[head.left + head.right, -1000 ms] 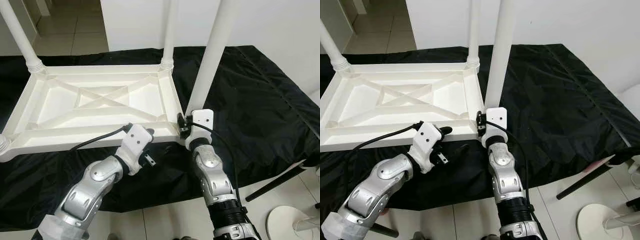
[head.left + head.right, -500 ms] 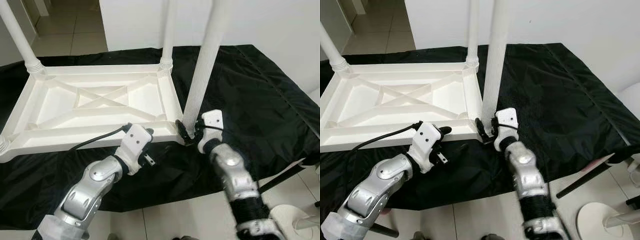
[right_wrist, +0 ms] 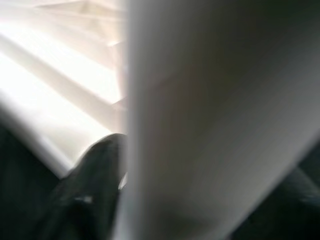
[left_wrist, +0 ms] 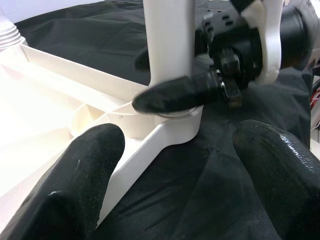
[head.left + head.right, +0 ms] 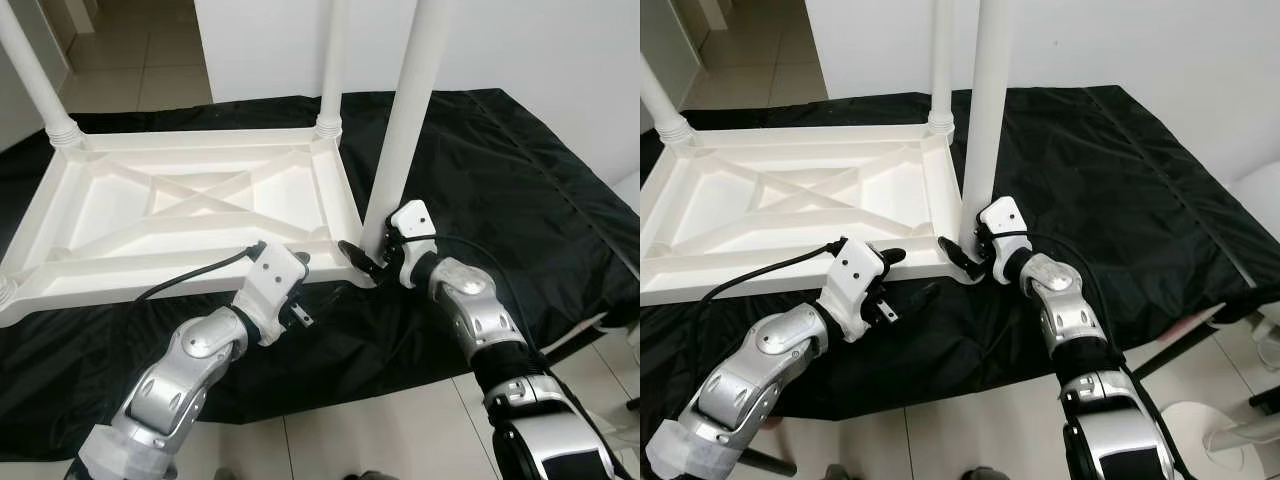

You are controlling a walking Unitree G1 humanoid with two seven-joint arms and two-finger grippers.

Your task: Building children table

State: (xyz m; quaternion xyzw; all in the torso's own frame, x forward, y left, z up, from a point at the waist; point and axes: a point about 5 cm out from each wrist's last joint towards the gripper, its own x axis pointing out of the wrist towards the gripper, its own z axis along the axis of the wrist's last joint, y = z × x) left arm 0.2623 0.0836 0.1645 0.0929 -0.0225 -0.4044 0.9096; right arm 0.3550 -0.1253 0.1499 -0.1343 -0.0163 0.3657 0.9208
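This looks like a room in a home. The floor is laid with pale square ceramic tiles that run on through a doorway behind, and the walls are plain white plaster. A wide black crinkled fabric sheet covers the work surface, and a white round-based stand sits on the floor.

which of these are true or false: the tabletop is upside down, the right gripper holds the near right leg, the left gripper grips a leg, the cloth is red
1. The tabletop lies upside down. True.
2. The right gripper is clamped on the base of the near right leg. True.
3. The left gripper grips a leg. False: it is open, near the tabletop's front edge, holding nothing.
4. The cloth under the table is red. False: it is black.
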